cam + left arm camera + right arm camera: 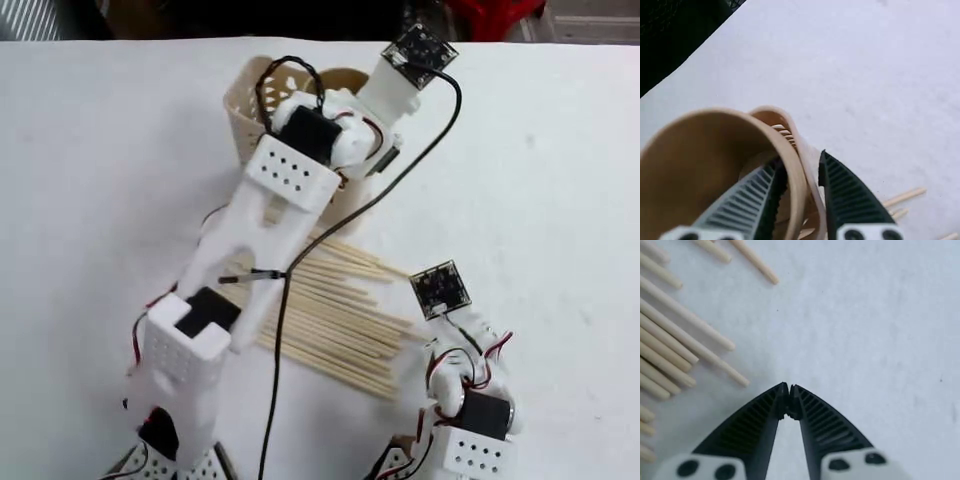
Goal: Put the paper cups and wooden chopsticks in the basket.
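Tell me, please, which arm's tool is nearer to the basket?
Left. The left tool is at the basket, shut on the rim of a paper cup. The right tool is shut over the table beside the chopsticks, well away from the basket.

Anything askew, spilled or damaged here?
Nothing looks damaged or spilled. The chopsticks lie in a loose, fanned pile on the table, beside the basket. The left gripper pinches a cup by its rim.
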`<state>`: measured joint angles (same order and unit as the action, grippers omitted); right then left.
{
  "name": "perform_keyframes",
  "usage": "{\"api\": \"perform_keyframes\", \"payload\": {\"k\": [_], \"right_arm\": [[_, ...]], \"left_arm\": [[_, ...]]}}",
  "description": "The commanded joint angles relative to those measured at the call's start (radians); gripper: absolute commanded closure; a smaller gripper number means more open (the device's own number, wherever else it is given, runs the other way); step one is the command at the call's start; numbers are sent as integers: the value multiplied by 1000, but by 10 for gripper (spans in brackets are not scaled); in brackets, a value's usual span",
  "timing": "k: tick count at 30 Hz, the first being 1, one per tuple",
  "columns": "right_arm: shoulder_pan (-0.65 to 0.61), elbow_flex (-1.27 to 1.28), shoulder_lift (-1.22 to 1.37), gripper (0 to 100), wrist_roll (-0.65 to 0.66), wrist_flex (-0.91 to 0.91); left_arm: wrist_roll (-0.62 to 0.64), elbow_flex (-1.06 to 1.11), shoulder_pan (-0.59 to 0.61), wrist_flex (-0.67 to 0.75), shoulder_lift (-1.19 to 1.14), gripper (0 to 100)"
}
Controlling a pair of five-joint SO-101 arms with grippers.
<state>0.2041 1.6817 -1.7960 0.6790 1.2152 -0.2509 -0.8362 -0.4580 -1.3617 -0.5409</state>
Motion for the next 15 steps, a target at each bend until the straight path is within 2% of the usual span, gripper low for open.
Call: {"api": "perform_keyframes", "payload": {"k": [1,3,8,12,15], "right_arm": [[-10,8,-7,981,8,-18],[-10,8,-7,981,8,-18],[-10,8,-7,981,8,-18],[-10,8,-7,981,8,-18],[-10,8,-7,981,8,-18]], "left_arm": [[0,-46,-41,17,-61,951],[3,-92,-70,18,-88,980],[89,-272,-125,17,-145,979],[97,-376,-147,-8,-185,979],[169,-414,-153,-23,-194,979]]}}
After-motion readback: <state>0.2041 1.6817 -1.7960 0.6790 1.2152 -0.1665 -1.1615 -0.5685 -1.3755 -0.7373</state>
